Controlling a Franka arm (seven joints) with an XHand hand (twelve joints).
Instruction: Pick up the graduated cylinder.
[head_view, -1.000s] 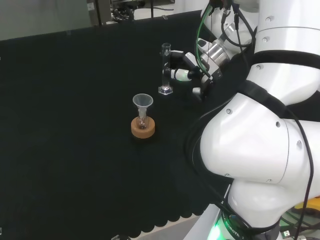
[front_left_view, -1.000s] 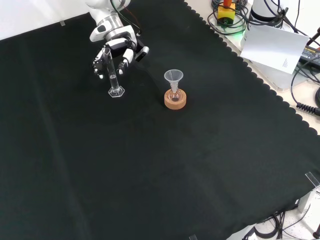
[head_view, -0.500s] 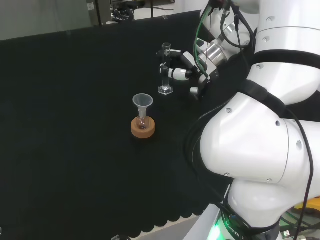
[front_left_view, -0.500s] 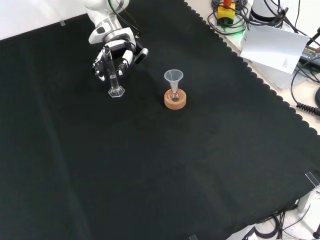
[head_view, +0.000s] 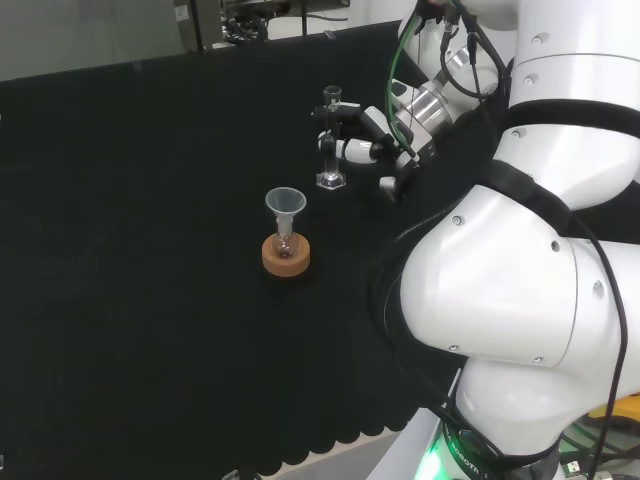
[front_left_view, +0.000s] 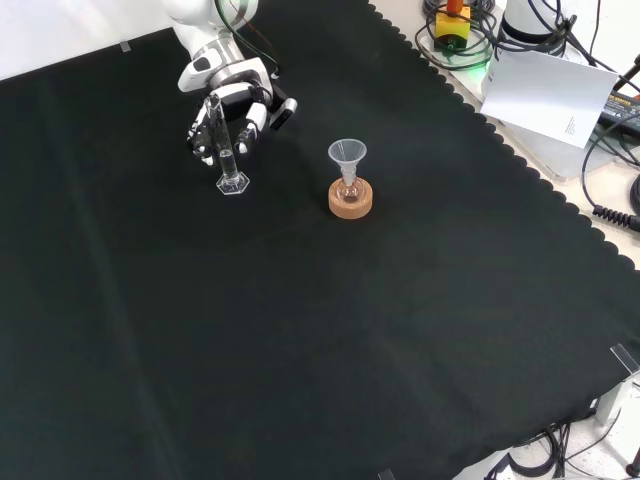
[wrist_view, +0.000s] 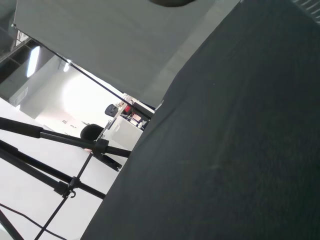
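Note:
The clear graduated cylinder (head_view: 330, 140) stands upright on its hexagonal foot on the black cloth (head_view: 150, 200), near the middle in the head view. My hand (head_view: 368, 140) has come up to it from the right, and its fingers (head_view: 330, 142) reach the tube at mid height. In the front view the cylinder (front_left_view: 224, 152) rises in front of the hand (front_left_view: 232, 98). Relaxed fingers (front_left_view: 203, 135) sit on either side of its upper part and the thumb sticks out to the right. I see no closed grip on the tube.
A cork ring (head_view: 286, 256) holds a small flask with a clear funnel (head_view: 285, 204) in its neck, a short way nearer than the cylinder in the head view. In the front view this cork ring (front_left_view: 351, 199) stands to the cylinder's right. White arm links (head_view: 520, 250) crowd the head view's right.
The hand has barely moved, and its fingers still flank the tube. The cylinder and the flask have stayed put.

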